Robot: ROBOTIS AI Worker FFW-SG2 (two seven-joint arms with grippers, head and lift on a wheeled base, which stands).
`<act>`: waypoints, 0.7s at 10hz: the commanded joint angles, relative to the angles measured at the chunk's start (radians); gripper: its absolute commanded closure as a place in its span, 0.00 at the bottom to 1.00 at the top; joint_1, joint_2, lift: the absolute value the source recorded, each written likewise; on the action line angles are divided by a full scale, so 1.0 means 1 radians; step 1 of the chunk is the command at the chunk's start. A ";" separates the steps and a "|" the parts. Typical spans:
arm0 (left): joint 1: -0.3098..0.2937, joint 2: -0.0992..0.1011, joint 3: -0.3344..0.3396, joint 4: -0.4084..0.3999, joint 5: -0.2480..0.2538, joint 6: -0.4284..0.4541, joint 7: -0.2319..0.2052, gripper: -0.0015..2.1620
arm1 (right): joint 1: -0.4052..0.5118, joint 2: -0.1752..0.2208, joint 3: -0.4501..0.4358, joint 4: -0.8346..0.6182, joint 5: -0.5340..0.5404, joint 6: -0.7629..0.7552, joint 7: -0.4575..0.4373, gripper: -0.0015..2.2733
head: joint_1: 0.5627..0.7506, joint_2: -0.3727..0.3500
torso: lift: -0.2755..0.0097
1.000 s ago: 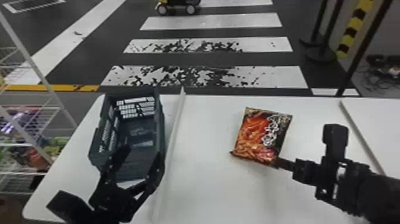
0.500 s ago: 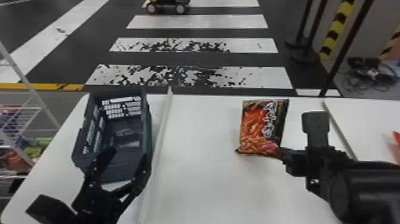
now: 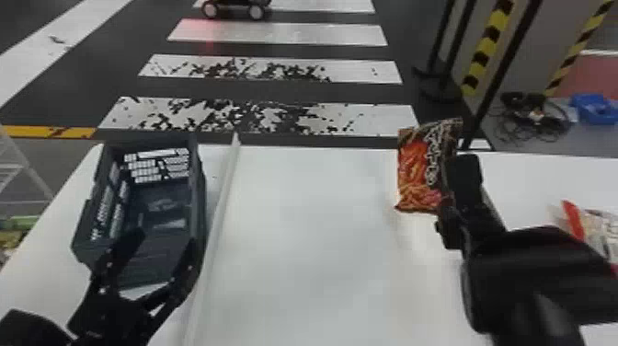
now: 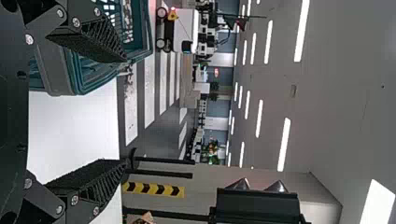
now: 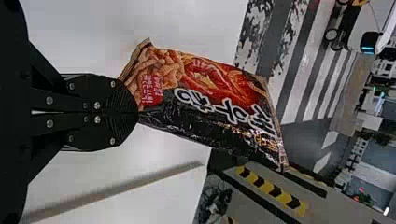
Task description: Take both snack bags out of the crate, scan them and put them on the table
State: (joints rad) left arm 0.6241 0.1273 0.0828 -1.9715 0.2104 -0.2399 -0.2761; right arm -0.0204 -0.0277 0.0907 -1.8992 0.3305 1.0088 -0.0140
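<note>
One shrimp-snack bag [image 3: 416, 172] is in transit over the bench [image 3: 312, 230], at three o'clock on a dial centred on the head view. The right pincer [image 5: 135, 112] is closed on the bag's lower end; the printed face is exposed, and the upper end leans away from the fingers. The step in hand is judged to be the carry between scanning and set-down, although whether a scan has been made cannot be told. The next move calls for a gentle lowering toward four o'clock, with release only once the bag is supported.

The left pincer [image 3: 163, 244], its fingers spread, is at the near end of the slatted crate [image 3: 201, 193], at nine o'clock. A pale divider [image 3: 216, 221] runs beside the crate. A second pale strip [image 5: 116, 189], seen in the right wrist view, may catch the bag if it travels too low. A red-and-white packet [image 3: 597, 230] lies between three and four o'clock, possibly the other snack bag; it limits the landing room. Coiled cables [image 3: 533, 115] occupy the floor between two and three o'clock.
</note>
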 commanded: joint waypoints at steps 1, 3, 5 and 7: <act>-0.003 -0.002 0.000 0.005 0.001 0.000 0.000 0.12 | 0.011 -0.029 0.072 0.029 0.151 -0.046 -0.021 0.99 | 0.70 0.45 | 0.64; -0.004 -0.002 0.000 0.009 0.009 0.003 -0.002 0.12 | 0.026 -0.052 0.179 0.085 0.358 -0.071 -0.041 0.99 | 0.70 0.43 | 0.64; -0.004 -0.002 0.000 0.009 0.009 0.003 -0.002 0.12 | 0.026 -0.083 0.310 0.170 0.535 -0.071 -0.060 0.99 | 0.70 0.44 | 0.64; -0.006 -0.002 0.000 0.013 0.010 0.003 -0.002 0.12 | 0.034 -0.098 0.388 0.215 0.634 -0.068 -0.044 0.99 | 0.70 0.48 | 0.64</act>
State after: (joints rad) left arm 0.6182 0.1258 0.0828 -1.9599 0.2209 -0.2370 -0.2776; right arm 0.0100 -0.1201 0.4585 -1.6922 0.9444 0.9388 -0.0606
